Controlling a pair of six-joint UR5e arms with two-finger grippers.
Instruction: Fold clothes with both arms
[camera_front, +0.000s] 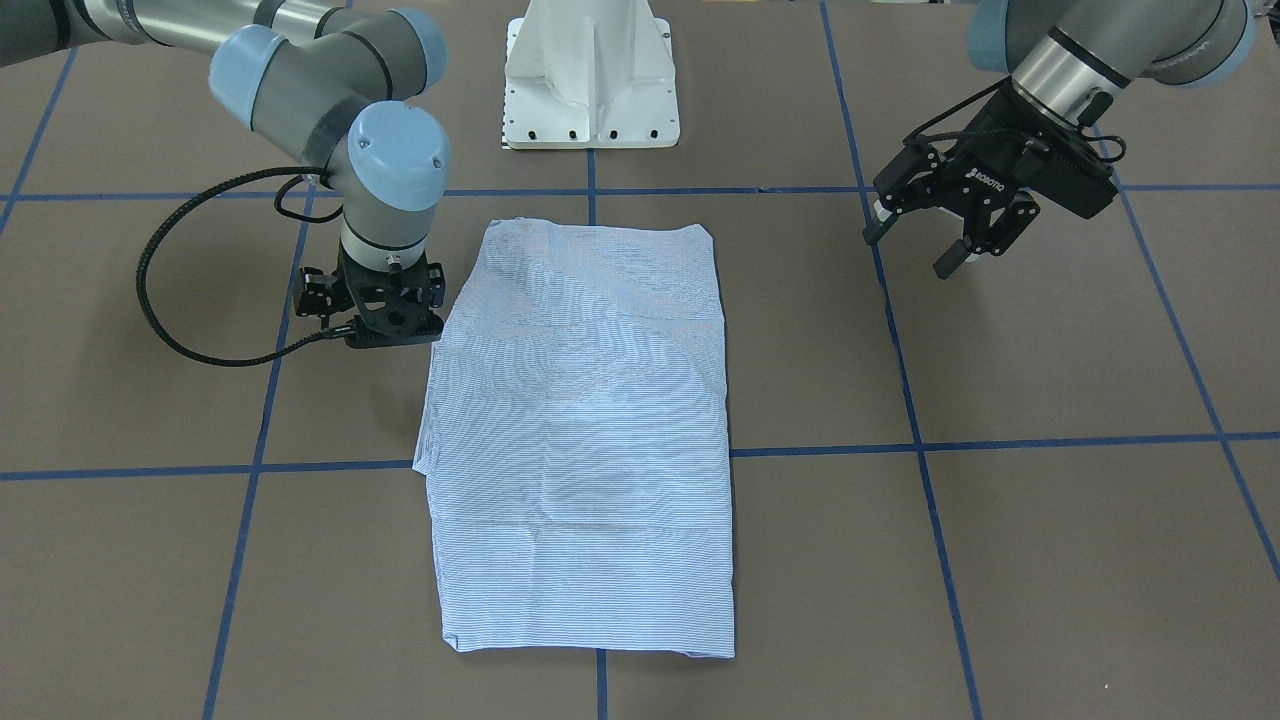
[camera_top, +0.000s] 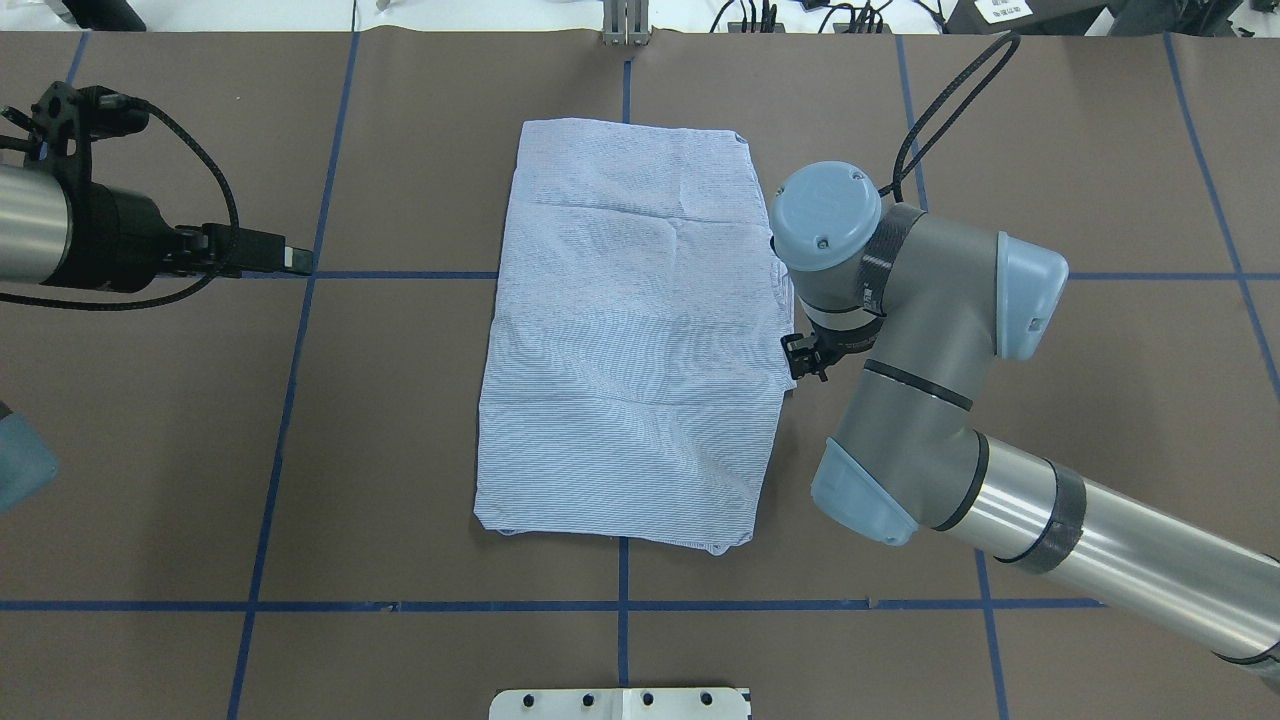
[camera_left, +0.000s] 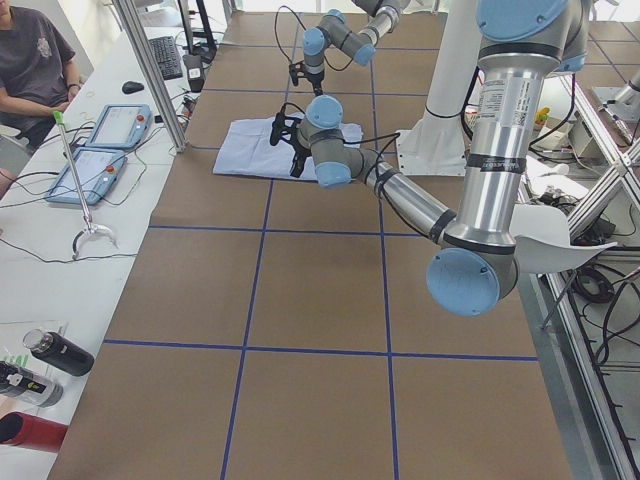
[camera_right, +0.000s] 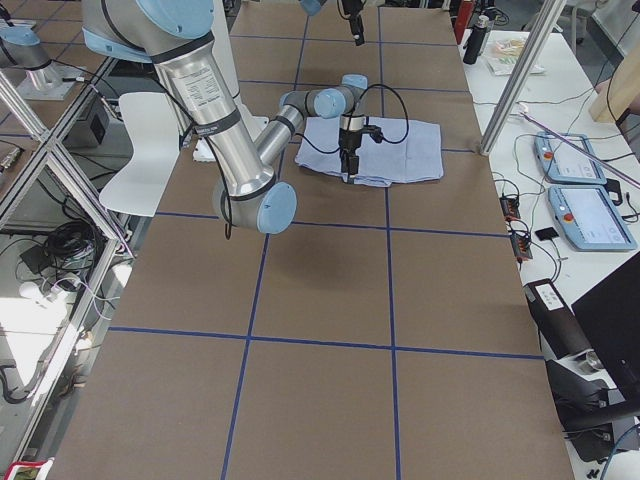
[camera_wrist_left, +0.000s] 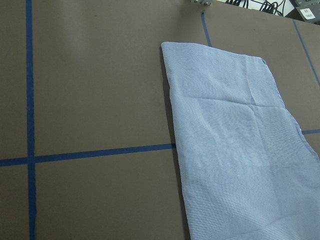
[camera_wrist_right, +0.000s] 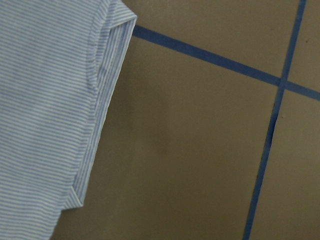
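bare table (camera_front: 1050, 400) around shirt (camera_front: 580, 430), right claw (camera_front: 388, 335) seemingly alongside

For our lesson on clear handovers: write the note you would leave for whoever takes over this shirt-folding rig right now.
Left hand: open, holding nothing, off to one side of the shirt and clear of it.
Right hand: pointing down at the shirt's other long edge; its fingers are open.
Shirt: lying flat in the middle of the table as a long rectangle, with no sleeves or collar showing.
Done: the sides seem folded in.
Left: probably folding it across its length.
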